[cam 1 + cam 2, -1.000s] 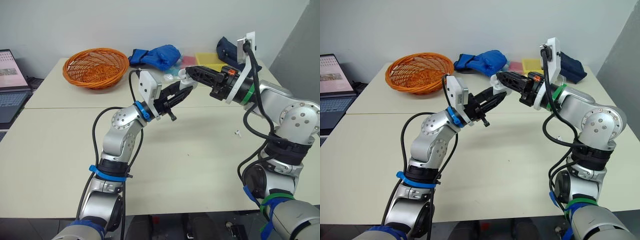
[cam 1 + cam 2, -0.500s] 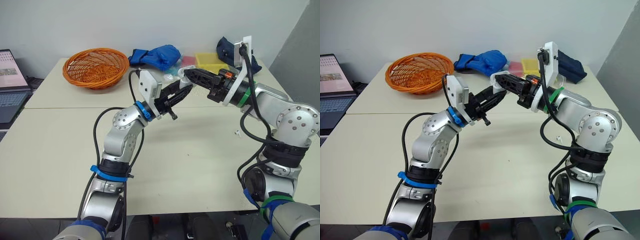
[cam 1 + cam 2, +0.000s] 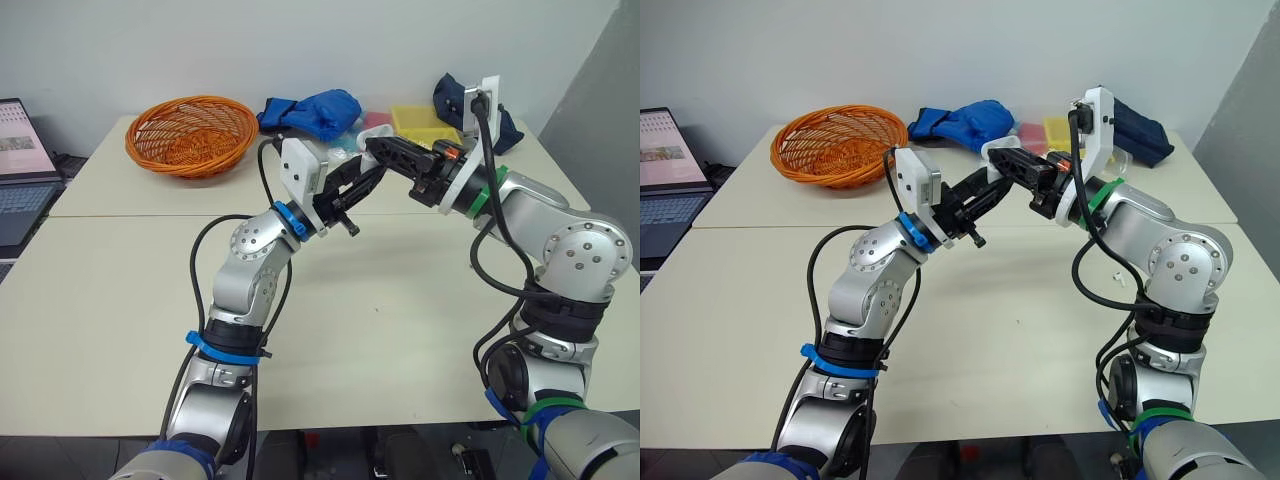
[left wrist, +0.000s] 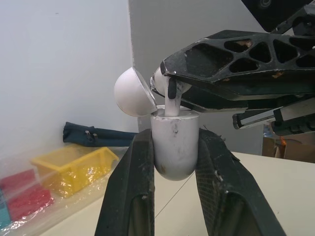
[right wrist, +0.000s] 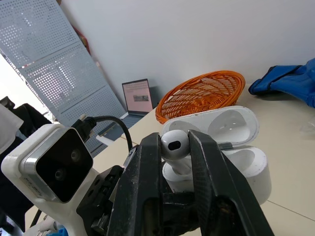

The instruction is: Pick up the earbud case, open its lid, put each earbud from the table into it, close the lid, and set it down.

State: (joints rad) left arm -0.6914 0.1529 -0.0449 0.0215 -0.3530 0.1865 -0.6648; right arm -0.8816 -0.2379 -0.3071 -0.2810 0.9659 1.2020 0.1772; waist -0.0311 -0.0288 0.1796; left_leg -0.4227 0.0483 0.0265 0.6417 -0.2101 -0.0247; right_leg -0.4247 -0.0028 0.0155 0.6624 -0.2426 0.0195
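Note:
My left gripper (image 4: 174, 135) is shut on the white earbud case (image 4: 174, 147), held upright above the table with its lid (image 4: 133, 92) swung open. My right gripper (image 5: 173, 138) is shut on a white earbud (image 5: 174, 142). The earbud's stem (image 4: 171, 104) dips into the case's open mouth. In the head views the two grippers meet over the far middle of the table, left gripper (image 3: 366, 174) below and right gripper (image 3: 376, 148) above. A second small white earbud (image 3: 1118, 279) lies on the table near the right arm.
An orange wicker basket (image 3: 190, 133) stands at the back left, a blue cloth (image 3: 312, 110) behind the grippers. A yellow box (image 3: 425, 120) and a dark blue pouch (image 3: 455, 95) sit at the back right. A laptop (image 3: 20, 170) is off the table's left side.
My right gripper has stayed nearly still with the earbud, at the case's mouth. The left gripper has held the open case nearly still.

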